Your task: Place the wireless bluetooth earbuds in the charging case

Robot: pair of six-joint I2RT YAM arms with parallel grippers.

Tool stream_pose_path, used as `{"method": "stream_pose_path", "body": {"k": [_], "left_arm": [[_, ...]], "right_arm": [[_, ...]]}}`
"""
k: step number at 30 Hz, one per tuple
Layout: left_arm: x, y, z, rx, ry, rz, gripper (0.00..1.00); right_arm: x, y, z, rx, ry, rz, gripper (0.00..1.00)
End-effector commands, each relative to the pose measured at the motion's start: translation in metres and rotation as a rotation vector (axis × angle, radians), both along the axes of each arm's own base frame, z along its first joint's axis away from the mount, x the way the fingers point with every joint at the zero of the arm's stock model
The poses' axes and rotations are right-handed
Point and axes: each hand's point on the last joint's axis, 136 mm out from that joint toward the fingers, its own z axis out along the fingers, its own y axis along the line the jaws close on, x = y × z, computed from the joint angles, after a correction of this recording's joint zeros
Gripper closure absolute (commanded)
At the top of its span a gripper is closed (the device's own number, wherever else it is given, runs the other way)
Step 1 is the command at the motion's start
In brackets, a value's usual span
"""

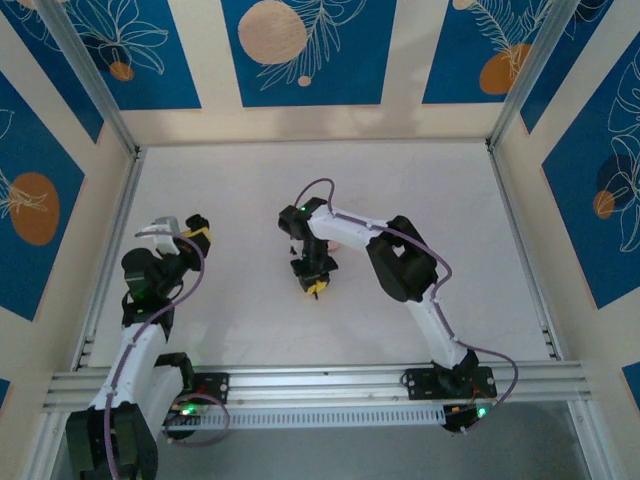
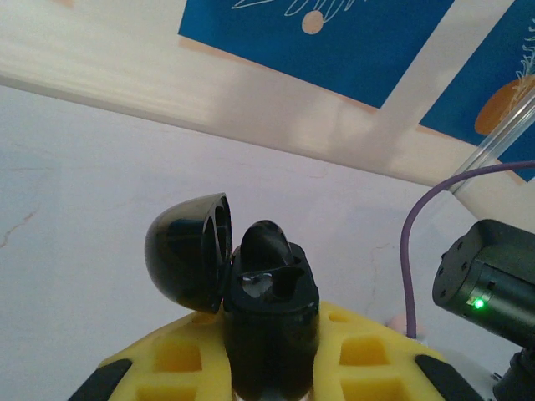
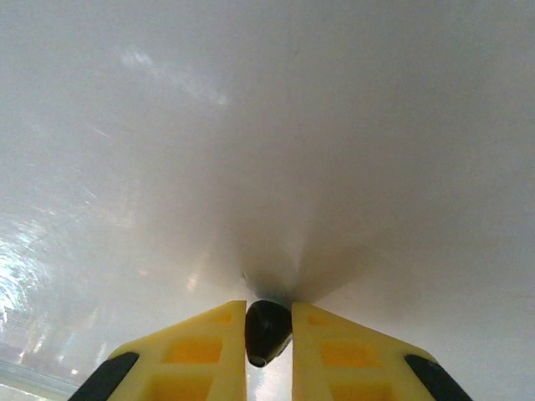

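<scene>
Grips the charging case (image 2: 269,313), lid open, one earbud (image 2: 267,244) standing in it, in the clenched left claw (image 2: 269,355). Pinches another earbud (image 3: 267,330) in the right claw (image 3: 268,338), down at the white surface (image 3: 267,125). Purple cable (image 2: 408,251) alongside; blue flower-print walls (image 2: 334,42) around.

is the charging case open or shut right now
Open. In the left wrist view the charging case has its domed lid swung back to the left, the inside exposed.
</scene>
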Motion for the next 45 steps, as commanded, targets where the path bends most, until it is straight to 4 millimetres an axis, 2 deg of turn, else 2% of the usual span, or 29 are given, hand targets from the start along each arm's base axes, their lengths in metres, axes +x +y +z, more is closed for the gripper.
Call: {"method": "stream_pose_path", "body": {"k": [1, 7, 14, 18, 25, 33, 38, 45], "left_arm": [[-0.006, -0.017, 0.004, 0.033, -0.056, -0.089, 0.85], [-0.018, -0.061, 0.002, 0.09, -0.137, -0.272, 0.84], [-0.034, -0.121, -0.008, 0.228, -0.206, -0.487, 0.83], [-0.036, -0.146, -0.009, 0.277, -0.241, -0.564, 0.83], [-0.037, -0.188, -0.009, 0.343, -0.296, -0.668, 0.84], [-0.036, -0.213, -0.005, 0.362, -0.33, -0.702, 0.84], [-0.037, -0.218, 0.001, 0.356, -0.349, -0.692, 0.83], [-0.039, -0.22, 0.007, 0.345, -0.367, -0.695, 0.83]], "right_arm": [[0.024, 0.007, 0.027, 0.098, -0.135, -0.065, 0.84], [0.042, -0.001, 0.071, 0.266, -0.279, -0.157, 0.84], [0.051, -0.024, 0.121, 0.397, -0.443, -0.211, 0.84], [0.05, -0.03, 0.152, 0.473, -0.548, -0.192, 0.84], [0.04, -0.021, 0.201, 0.63, -0.669, -0.119, 0.84], [0.028, -0.006, 0.224, 0.72, -0.753, -0.058, 0.84], [0.024, 0.008, 0.227, 0.76, -0.767, -0.023, 0.84], [0.03, 0.014, 0.224, 0.766, -0.78, -0.031, 0.84]]}}
